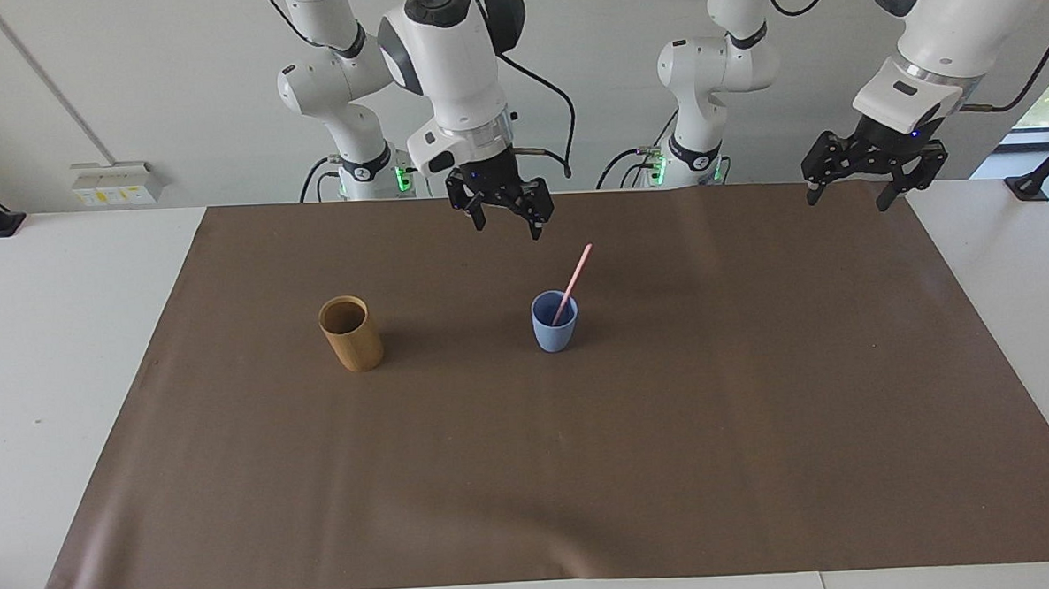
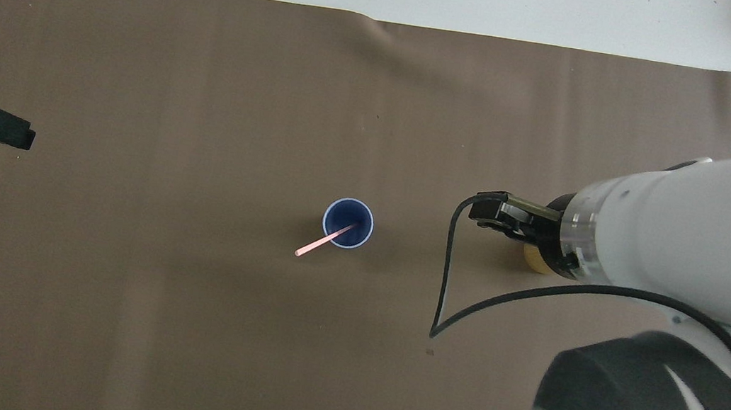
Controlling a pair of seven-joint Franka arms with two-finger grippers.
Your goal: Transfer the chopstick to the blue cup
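Note:
The blue cup (image 1: pixel 554 329) (image 2: pixel 349 213) stands upright on the brown mat, about midway between the arms' ends. The pink chopstick (image 1: pixel 574 277) (image 2: pixel 319 246) stands in it with its lower end inside. It leans on the rim, its top tilted toward the left arm's end. My right gripper (image 1: pixel 508 227) (image 2: pixel 487 213) hangs open and empty above the mat, clear of the chopstick; from overhead it covers most of the tan cup. My left gripper (image 1: pixel 848 202) (image 2: pixel 14 133) waits open and empty over the mat's edge at the left arm's end.
A taller tan cylindrical cup (image 1: pixel 350 333) (image 2: pixel 532 260) stands upright beside the blue cup, toward the right arm's end. The brown mat (image 1: pixel 585 469) covers most of the white table. A black cable (image 2: pixel 445 280) loops down from the right wrist.

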